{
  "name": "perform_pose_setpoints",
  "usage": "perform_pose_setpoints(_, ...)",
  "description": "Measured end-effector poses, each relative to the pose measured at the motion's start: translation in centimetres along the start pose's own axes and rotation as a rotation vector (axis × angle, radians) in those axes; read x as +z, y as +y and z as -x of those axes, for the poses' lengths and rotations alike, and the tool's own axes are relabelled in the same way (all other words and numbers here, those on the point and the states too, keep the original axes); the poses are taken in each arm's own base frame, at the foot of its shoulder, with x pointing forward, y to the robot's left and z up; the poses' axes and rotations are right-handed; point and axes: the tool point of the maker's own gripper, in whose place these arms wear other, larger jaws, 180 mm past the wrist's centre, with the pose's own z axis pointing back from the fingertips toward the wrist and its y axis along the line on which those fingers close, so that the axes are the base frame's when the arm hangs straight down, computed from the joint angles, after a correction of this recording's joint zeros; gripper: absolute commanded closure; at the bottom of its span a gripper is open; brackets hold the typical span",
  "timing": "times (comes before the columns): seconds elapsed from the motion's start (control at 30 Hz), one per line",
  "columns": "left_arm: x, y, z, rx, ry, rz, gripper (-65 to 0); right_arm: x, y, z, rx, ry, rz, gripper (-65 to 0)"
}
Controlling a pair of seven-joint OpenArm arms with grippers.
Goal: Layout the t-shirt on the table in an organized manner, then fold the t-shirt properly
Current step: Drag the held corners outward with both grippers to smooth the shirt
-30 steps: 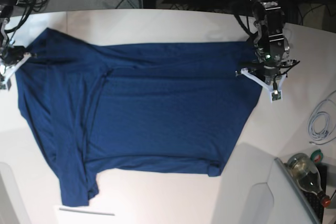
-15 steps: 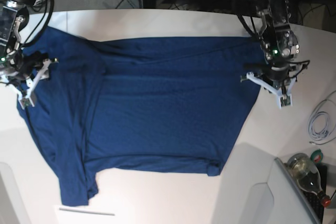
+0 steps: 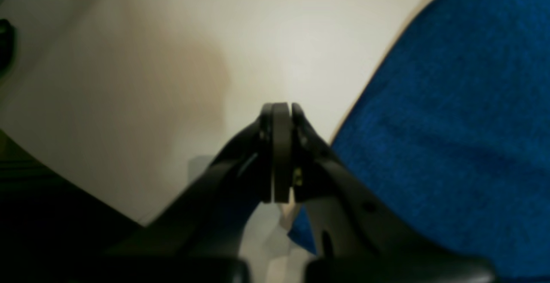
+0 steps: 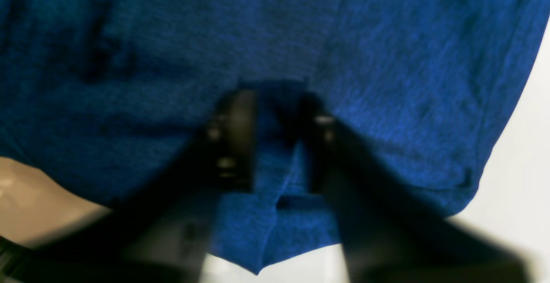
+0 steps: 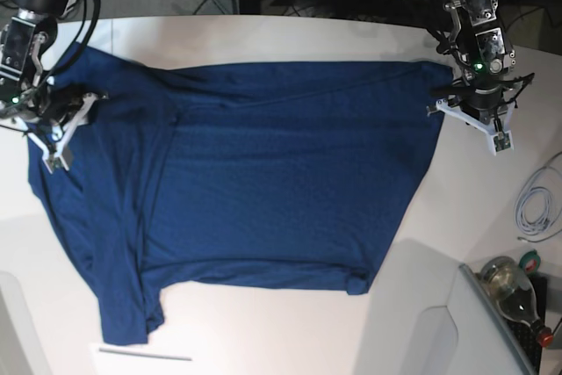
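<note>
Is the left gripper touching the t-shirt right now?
Apart. In the left wrist view the left gripper is shut over bare table, a strip of white showing before the t-shirt edge.

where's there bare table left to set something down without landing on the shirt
Bare table runs along the far edge beyond the t-shirt, and a strip lies before its near hem. The near corner on the left arm's side is crowded: a white cable and a bottle. The middle is all shirt.
</note>
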Motion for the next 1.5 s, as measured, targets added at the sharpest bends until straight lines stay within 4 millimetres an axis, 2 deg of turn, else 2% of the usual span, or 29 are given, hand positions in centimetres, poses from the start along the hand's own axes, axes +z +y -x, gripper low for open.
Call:
perform_pose_setpoints(0.1,0.0,1.1,0.1,0.016,0.002,-0.024,0.0,0.1,0.0,0.4,0.002,0.005,0.002,-1.7)
perform_pose_setpoints(0.13,0.0,1.4,0.1,0.018,0.002,-0.03,0.0,0.4,-0.1,0.7,0.007,0.012,0.008,-0.2)
perform_pose_setpoints(0.37,-0.1,2.9,-0.3,0.032,-0.004,-0.061,0.0,4.1,-0.9,1.1,0.08,0.009,0.095,0.0)
perform_pose_setpoints(0.47,-0.1,3.2,-0.4,0.024,-0.008,-0.067,0.0,4.8,-0.9,1.5,0.094,0.017,0.111,0.0)
perform_pose_setpoints(0.53,0.0,2.8,-0.2,0.029,-0.001,-0.061,0.0,4.8,-0.8,2.2,0.093,0.03,0.108,0.0)
perform_pose_setpoints(0.6,0.0,1.4,0.3,0.048,0.008,-0.024,0.0,4.8,-0.8,2.5,0.094,0.043,0.109,0.0)
perform_pose_setpoints(0.7,0.5,-1.0,1.8,0.093,0.037,0.068,0.0,4.8,-0.9,2.2,0.098,0.036,0.111,0.0)
perform_pose_setpoints(0.77,0.9,-1.7,3.2,0.13,0.066,0.105,0.0,5.2,-0.8,2.4,0.104,0.032,0.117,0.0)
perform_pose_setpoints(0.9,1.4,-1.9,4.9,0.179,0.103,0.137,0.0,6.3,-0.7,3.1,0.125,0.03,0.135,0.0)
perform_pose_setpoints(1.0,1.4,-2.0,5.2,0.173,0.11,0.14,0.0,6.3,-0.6,3.7,0.126,0.045,0.133,0.0)
perform_pose_setpoints(1.13,0.3,-2.0,6.8,0.142,0.16,0.117,0.0,6.4,-0.4,5.0,0.126,0.07,0.127,0.0)
perform_pose_setpoints(1.23,-0.4,-1.1,7.8,0.093,0.191,0.087,0.0,6.3,0.0,5.7,0.15,0.087,0.108,0.0)
perform_pose_setpoints(1.37,-0.6,-0.2,7.6,0.073,0.187,0.066,0.0,6.3,0.1,6.3,0.15,0.1,0.105,0.0)
perform_pose_setpoints(1.5,-0.7,-0.1,7.1,0.069,0.175,0.07,0.0,6.6,0.2,8.4,0.152,0.162,0.101,0.0)
